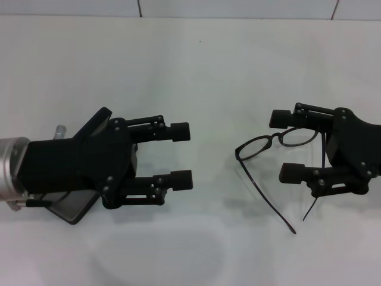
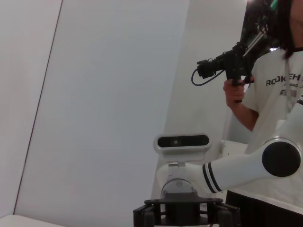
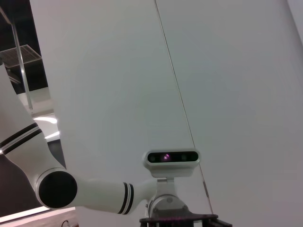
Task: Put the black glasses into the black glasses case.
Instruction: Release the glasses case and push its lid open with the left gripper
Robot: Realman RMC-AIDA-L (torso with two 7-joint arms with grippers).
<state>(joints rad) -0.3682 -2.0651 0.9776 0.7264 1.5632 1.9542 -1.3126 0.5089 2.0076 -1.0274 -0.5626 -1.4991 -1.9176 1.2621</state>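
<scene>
The black glasses [image 1: 275, 142] lie unfolded on the white table at the right of the head view, with their slim temple arms running toward the near edge. My right gripper [image 1: 284, 146] is open high above the table: in the head view one finger appears by the frame's top rim, the other on the near side, and one lens shows between them. On the left, my left gripper [image 1: 181, 155] is open and holds nothing. Beneath that hand the black glasses case [image 1: 74, 208] is mostly hidden, showing only a dark corner with a greyish surface. Neither wrist view shows the table.
The white table [image 1: 196, 71] stretches back to a tiled wall. A small silver part [image 1: 60, 131] sticks out beside the left arm. In the left wrist view a person [image 2: 270, 94] holding a camera stands behind the robot's body.
</scene>
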